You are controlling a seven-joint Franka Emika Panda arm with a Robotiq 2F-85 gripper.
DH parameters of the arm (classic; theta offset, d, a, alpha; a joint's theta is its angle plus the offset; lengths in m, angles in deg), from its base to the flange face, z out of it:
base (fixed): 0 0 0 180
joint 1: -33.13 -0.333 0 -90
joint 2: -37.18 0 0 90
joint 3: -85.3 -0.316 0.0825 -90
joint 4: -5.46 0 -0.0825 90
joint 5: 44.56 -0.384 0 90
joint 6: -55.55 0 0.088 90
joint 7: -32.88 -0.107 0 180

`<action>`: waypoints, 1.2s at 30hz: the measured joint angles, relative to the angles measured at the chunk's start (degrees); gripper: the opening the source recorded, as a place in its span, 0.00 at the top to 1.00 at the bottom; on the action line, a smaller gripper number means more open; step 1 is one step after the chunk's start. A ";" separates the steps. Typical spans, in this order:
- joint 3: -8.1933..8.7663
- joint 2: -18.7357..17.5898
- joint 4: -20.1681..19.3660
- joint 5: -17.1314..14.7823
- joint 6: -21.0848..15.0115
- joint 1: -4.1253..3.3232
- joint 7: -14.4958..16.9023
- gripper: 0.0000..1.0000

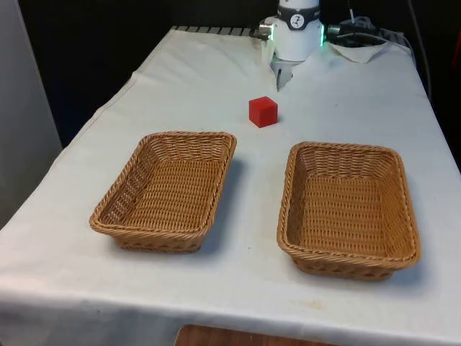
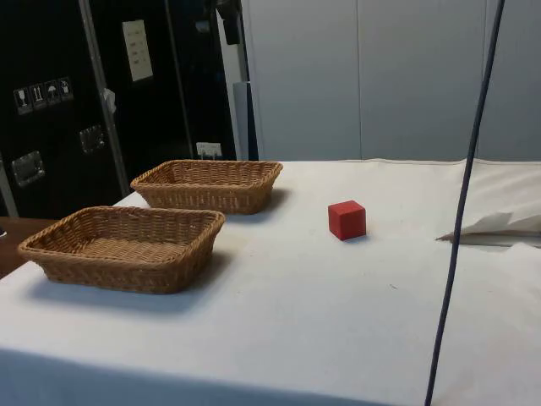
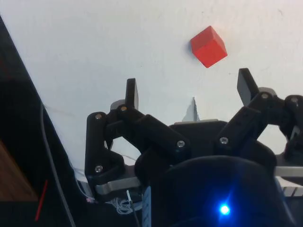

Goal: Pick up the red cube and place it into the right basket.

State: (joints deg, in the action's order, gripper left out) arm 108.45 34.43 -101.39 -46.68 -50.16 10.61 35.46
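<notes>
Done so far: Nothing of the job is seen to be done yet. The red cube (image 1: 263, 112) is not picked up, and both baskets are seen with nothing in them.

Left to do: The cube is to be reached, gripped, lifted, carried over and set down in the right basket (image 1: 348, 209). All of that is judged to be still ahead.

Gripper: In the wrist view the gripper (image 3: 189, 92) is seen wide open, and nothing is held between its two black fingers (image 3: 132, 92). It is held up above the white cloth, and the cube is seen a little way past the fingertips, not between them.

Where the cube is: The cube is set on the table (image 1: 79, 187), near the middle of its width and toward the far end where the robot is. It is placed behind the two baskets, close to the gap between them. It is not touched by either basket.

How the cube looks: A small block with flat sides and sharp corners is seen, bright red all over. It is turned a bit, so one corner is pointed at the baskets.

Baskets: Two brown woven baskets are laid side by side near the table's front edge. The left basket (image 1: 167, 189) and the right one are kept apart.
</notes>
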 measured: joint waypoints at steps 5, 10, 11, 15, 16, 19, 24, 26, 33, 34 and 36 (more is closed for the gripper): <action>-0.11 1.43 -1.43 0.40 0.06 0.00 0.00 0.00; -0.29 3.32 -3.38 1.26 -0.06 0.00 -0.17 0.00; -0.34 3.84 -3.90 1.49 -0.11 0.00 -0.23 0.00; -0.63 6.65 -6.59 2.69 -0.17 0.00 -0.69 0.00; -0.69 7.22 -7.10 2.92 -0.23 0.00 -0.74 0.00; -0.86 9.00 -8.77 3.84 -0.23 0.00 -1.03 0.00; -1.03 11.92 -11.57 5.21 -0.40 0.00 -1.43 0.00; -1.09 12.49 -12.15 5.50 -0.46 0.00 -1.55 0.00; -1.26 16.67 -16.10 7.62 -0.63 0.00 -1.95 0.00; -1.26 17.19 -16.56 7.91 -0.69 0.06 -2.01 0.00; -1.32 18.16 -17.48 8.42 -0.86 0.06 -2.01 0.00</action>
State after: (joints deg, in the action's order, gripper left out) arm 107.13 52.59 -118.87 -38.26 -51.02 10.67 33.45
